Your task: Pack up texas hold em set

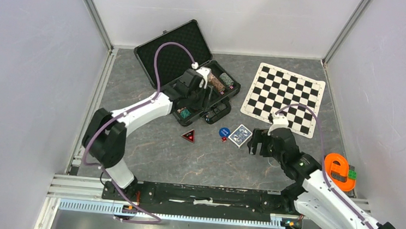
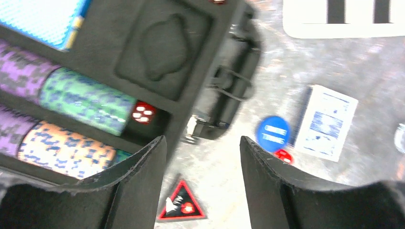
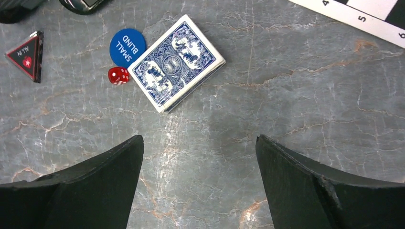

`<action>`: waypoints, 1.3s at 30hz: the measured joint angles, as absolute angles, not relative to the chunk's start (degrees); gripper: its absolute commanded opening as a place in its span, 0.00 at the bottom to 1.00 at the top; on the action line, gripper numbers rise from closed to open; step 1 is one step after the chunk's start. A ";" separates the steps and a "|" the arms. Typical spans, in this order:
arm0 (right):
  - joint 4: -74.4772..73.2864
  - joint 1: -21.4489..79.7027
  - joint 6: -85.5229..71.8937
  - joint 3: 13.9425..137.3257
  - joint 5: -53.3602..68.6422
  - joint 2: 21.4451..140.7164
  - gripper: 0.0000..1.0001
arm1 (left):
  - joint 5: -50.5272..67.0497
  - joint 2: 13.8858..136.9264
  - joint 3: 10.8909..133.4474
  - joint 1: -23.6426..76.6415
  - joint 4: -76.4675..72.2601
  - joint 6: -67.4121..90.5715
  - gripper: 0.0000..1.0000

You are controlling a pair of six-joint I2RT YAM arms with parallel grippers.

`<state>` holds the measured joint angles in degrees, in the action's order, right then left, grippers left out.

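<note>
The black briefcase (image 1: 174, 48) lies open at the back, its lid propped up. My left gripper (image 1: 198, 94) hangs open and empty over the case's near edge (image 2: 203, 143). Below it are striped chip stacks (image 2: 86, 100), a red die (image 2: 143, 112) in a foam slot and a blue-backed deck (image 2: 43, 19). On the table lie a second blue-backed deck (image 1: 241, 135) (image 3: 175, 62), the blue round button (image 1: 224, 131) (image 3: 127, 46) and a second red die (image 3: 118, 75). My right gripper (image 1: 256, 143) (image 3: 199, 140) is open and empty, just right of that deck.
A black-and-red triangular marker (image 1: 188, 136) (image 3: 26, 53) lies left of the button. The checkered chess mat (image 1: 284, 96) lies at the back right. An orange plastic object (image 1: 339, 172) sits by the right arm. Walls enclose the table on three sides.
</note>
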<state>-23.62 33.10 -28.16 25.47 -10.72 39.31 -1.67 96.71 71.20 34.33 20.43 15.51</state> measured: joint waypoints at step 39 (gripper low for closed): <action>-25.36 33.10 -26.30 26.22 -14.15 29.93 0.96 | 12.25 103.55 59.92 53.49 5.54 -9.39 0.65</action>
<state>-25.36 33.10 -26.30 26.22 -14.15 29.93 12.25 103.55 59.92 53.49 5.54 -9.39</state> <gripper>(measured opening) 0.960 0.715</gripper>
